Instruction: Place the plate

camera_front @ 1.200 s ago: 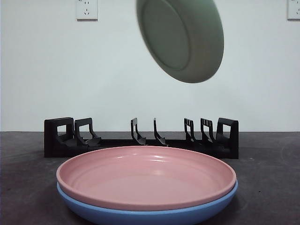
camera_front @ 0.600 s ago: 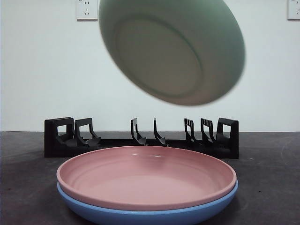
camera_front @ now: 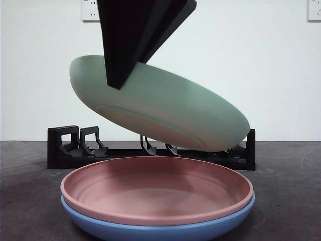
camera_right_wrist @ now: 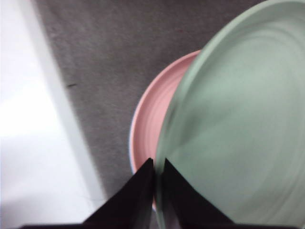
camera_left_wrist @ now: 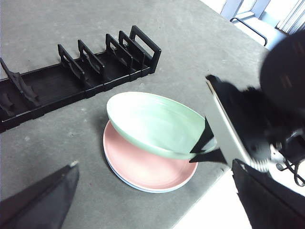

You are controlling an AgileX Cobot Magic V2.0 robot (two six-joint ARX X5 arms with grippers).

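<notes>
My right tool (camera_right_wrist: 156, 169) pinches the green plate's (camera_front: 160, 108) rim, tilted mid-frame just above the pink plate (camera_front: 156, 188). Setting down and release remain; left tool (camera_left_wrist: 152, 200) waits, spread.

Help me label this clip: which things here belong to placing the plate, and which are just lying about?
In the job:
- green plate, tilted, above the stack
- right end effector, shut on its rim
- pink plate, directly under it
- blue plate, under the pink one

Lying about:
- black rack, empty
- left end effector, holding nothing
- wall sockets
</notes>
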